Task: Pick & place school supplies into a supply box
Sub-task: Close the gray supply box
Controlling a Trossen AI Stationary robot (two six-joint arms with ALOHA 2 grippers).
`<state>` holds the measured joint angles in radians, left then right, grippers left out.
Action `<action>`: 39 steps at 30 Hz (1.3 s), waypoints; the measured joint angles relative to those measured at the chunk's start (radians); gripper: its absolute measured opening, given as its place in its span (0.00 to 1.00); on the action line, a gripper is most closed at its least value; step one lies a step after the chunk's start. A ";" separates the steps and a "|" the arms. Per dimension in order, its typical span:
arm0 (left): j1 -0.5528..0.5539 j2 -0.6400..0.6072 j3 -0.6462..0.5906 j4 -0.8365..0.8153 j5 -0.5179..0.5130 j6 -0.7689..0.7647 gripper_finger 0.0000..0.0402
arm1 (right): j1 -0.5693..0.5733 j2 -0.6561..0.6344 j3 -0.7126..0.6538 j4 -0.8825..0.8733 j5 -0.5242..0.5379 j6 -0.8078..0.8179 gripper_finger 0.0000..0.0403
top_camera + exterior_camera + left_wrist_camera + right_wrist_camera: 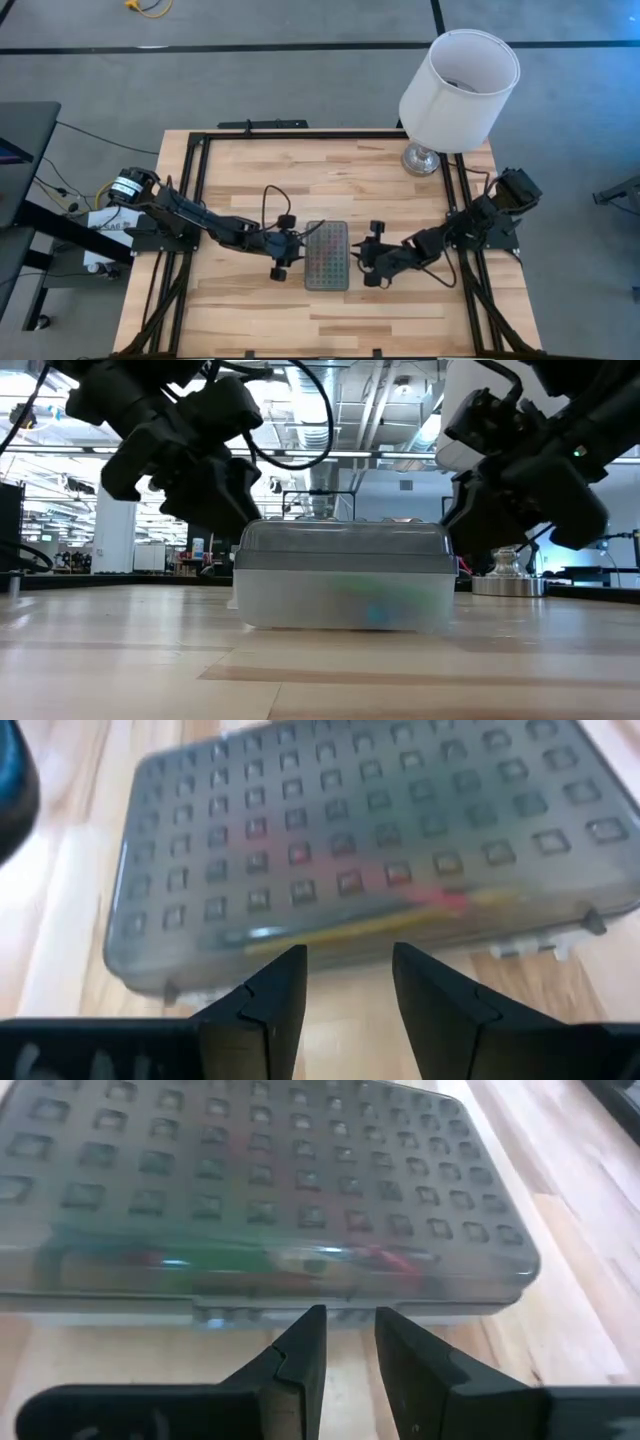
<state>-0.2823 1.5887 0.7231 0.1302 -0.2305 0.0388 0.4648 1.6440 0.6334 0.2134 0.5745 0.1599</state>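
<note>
1. My left gripper (288,247) hovers just beside the supply box (327,255), fingers parted and empty.
2. The box sits mid-table, lid down, school supplies (440,900) showing inside.
3. My right gripper (366,256) flanks the opposite side, slightly parted, holding nothing.

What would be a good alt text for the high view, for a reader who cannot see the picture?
Seen from above, a closed supply box with a grey dotted lid lies in the middle of a wooden table. The left hand and the right hand sit close on either side of it, both open and empty. A white lampshade stands at the far right corner.
</note>
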 joint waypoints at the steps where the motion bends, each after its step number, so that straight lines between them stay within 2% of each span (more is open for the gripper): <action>1: -0.003 0.000 0.000 -0.010 -0.002 -0.014 0.36 | 0.002 0.000 0.000 0.000 -0.002 0.000 0.21; 12: -0.025 0.000 -0.007 0.006 0.013 -0.104 0.36 | 0.006 0.000 0.000 0.010 -0.077 -0.002 0.21; 20: -0.025 0.000 -0.007 0.039 0.014 -0.122 0.36 | 0.006 0.000 0.000 0.030 -0.079 -0.012 0.21; 31: -0.025 0.000 -0.008 -0.026 -0.007 -0.243 0.36 | 0.006 0.000 0.000 0.029 -0.081 -0.012 0.21; 39: -0.025 0.000 -0.008 0.001 -0.018 -0.248 0.36 | 0.005 0.000 0.000 0.030 -0.081 -0.013 0.21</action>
<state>-0.3069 1.5887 0.7151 0.1313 -0.2489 -0.2092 0.4694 1.6436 0.6334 0.2431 0.4931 0.1469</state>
